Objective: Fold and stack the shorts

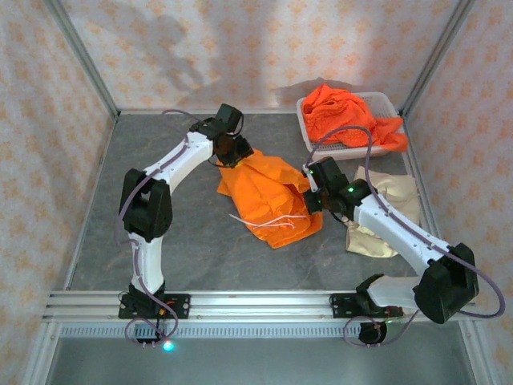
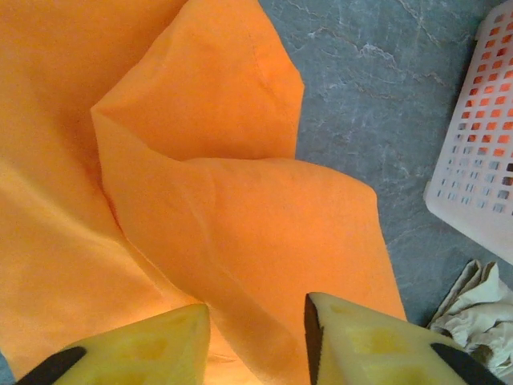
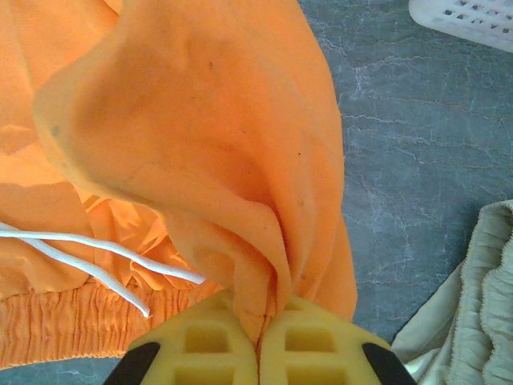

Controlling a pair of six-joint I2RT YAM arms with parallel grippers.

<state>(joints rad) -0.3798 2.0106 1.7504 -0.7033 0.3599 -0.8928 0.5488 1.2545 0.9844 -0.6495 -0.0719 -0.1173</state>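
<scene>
- The right gripper (image 3: pixel 258 325) is clamped on a raised fold of the orange shorts (image 3: pixel 200 136), with the cloth pinched between both pads.
- The left gripper (image 2: pixel 256 325) has its fingers (image 2: pixel 144 349) spread apart. Orange cloth lies in the gap between them; whether they touch it is unclear.
- The orange shorts (image 1: pixel 264 192) lie at the centre of the table (image 1: pixel 176 241), with the left gripper (image 1: pixel 232 151) at the far corner and the right gripper (image 1: pixel 311 199) at the right edge.
- The white drawstring (image 3: pixel 96 249) trails beside the waistband.
- The beige shorts (image 1: pixel 393 192) lie to the right, partly covered by the right arm.
- More orange shorts (image 1: pixel 345 112) are heaped in the basket (image 1: pixel 304 120), so the number of pairs is hard to tell.
</scene>
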